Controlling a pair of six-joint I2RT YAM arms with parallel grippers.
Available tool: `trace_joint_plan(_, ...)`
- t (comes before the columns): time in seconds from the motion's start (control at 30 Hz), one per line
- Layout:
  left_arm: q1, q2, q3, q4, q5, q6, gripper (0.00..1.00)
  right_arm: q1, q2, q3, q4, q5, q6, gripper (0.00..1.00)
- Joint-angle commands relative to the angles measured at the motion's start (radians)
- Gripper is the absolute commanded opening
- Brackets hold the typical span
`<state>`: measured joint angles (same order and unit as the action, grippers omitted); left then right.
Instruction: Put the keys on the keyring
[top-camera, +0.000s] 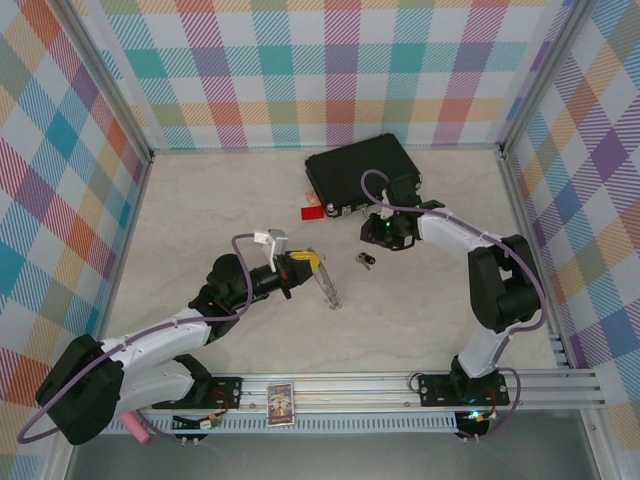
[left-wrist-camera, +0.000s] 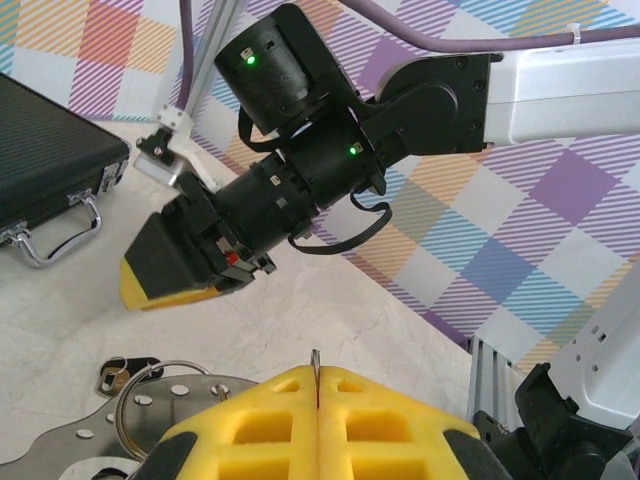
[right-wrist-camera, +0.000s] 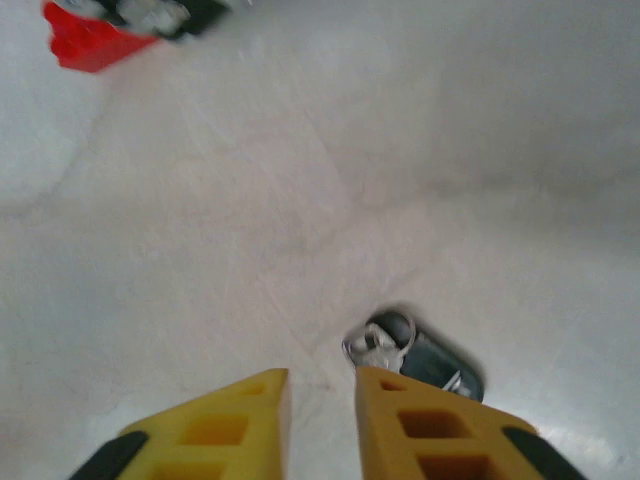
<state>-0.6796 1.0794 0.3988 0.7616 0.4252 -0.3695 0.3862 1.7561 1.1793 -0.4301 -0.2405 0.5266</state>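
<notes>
Left claw pinched on keyring; right claw ajar, key blurred

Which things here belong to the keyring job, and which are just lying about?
Job: keyring, clamped in the left gripper; black-headed key, near the right gripper.
Lying about: black case, red tag, small printed card.

The right wrist view is blurred throughout: beside the right end effector the key is smeared, but we can still make it out. The red tag is cut by the top edge. In the left wrist view the black case runs off the left edge, and the keyring shows its broad, holed plate beside the pads of the left end effector
</notes>
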Motion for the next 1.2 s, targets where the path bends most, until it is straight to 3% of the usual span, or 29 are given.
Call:
trace_joint_plan(0.0,-0.015,0.004,0.023,0.047,0.002,0.015,0.00,-0.012,0.025,0.008,-0.072,-0.078,0.102,0.21)
trace_joint_plan(0.27,-0.015,0.003,0.023,0.046,0.004,0.017,0.00,-0.024,0.074,0.023,-0.105,-0.094,0.194,0.23)
trace_joint_plan(1.17,-0.015,0.003,0.025,0.036,0.006,0.024,0.00,-0.059,0.230,0.124,-0.131,-0.171,0.204,0.25)
